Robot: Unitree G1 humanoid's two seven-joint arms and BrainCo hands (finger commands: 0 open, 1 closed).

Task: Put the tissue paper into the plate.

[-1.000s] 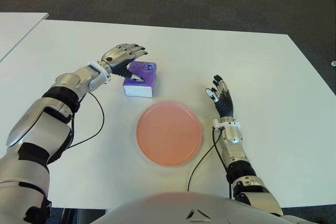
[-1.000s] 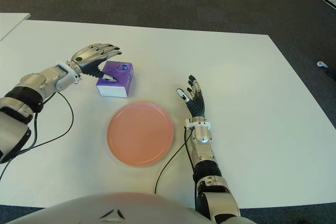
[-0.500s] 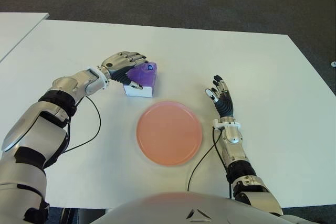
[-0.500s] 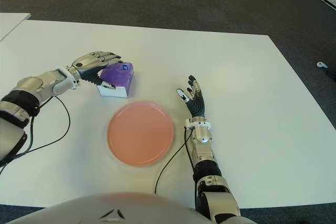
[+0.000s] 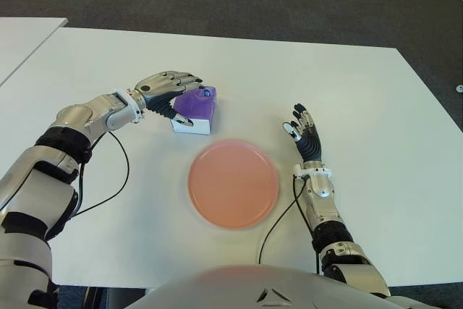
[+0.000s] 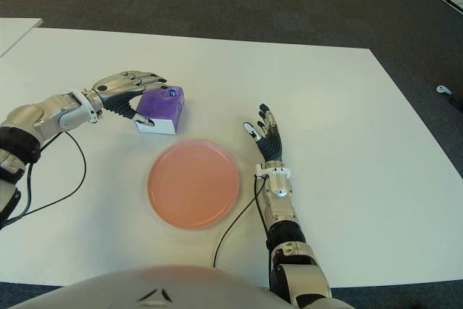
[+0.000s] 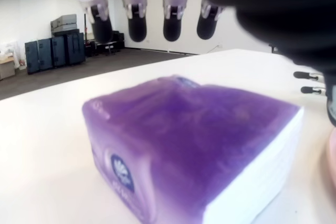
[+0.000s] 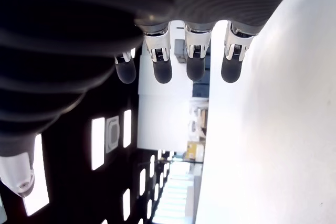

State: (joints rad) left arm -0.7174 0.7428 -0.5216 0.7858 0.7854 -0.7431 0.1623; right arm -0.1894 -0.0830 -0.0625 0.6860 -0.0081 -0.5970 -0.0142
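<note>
The tissue pack (image 5: 194,110), purple with a white edge of paper showing, lies flat on the white table (image 5: 362,92) a little left of centre in the eye views, just above and left of the pink plate (image 5: 233,184). Its long axis seems to run from upper right to lower left, with the white side turned toward the plate. Pack and plate lie close but apart, a narrow strip of bare table between them.

The left hand (image 5: 168,90) reaches in from the left of the frame and sits over the pack's left end, fingers (image 7: 136,9) arched above the purple top and the thumb down by the white side. In the left wrist view the fingertips hang clear of the wrapper, so the hand is cupped around the pack but, by my reading, not yet closed on it. It is plainly the nearer hand.

The right hand (image 5: 305,137) stands to the right of the plate, fingers straight and spread, holding nothing.

The way to the plate runs down and to the right, short and unobstructed. The table edges are well off, and the black cable (image 5: 116,179) trailing from the left forearm lies left of that path
</note>
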